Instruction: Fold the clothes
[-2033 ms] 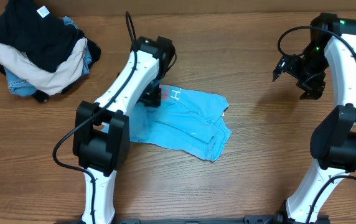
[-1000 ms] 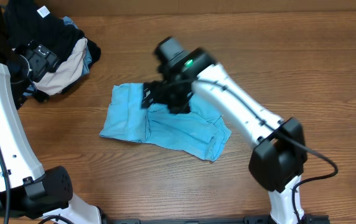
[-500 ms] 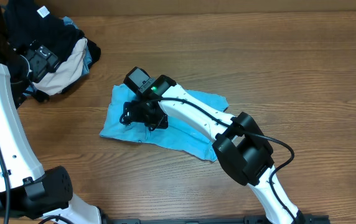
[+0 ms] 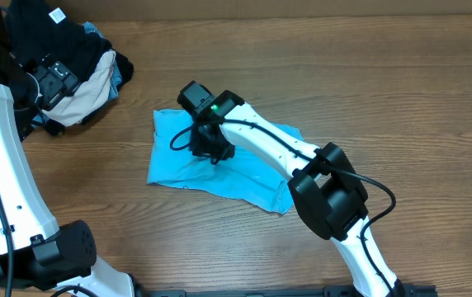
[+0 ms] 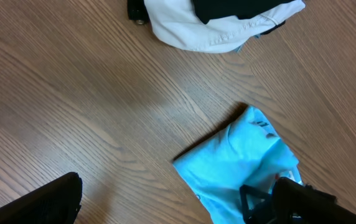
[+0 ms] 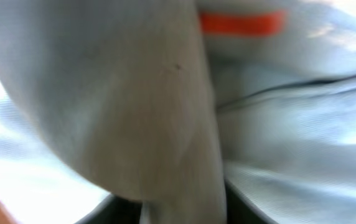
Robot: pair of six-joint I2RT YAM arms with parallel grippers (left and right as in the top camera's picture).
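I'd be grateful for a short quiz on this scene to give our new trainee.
1. True or false: the sky-blue T-shirt lies on top of the pile of garments.
2. Which arm's gripper is down at the T-shirt? A: left. B: right. C: neither.
3. In one word, what colour is the topmost garment of the pile?

Key
1. False: it lies on the table, apart from the pile.
2. B: the right gripper.
3. Black.
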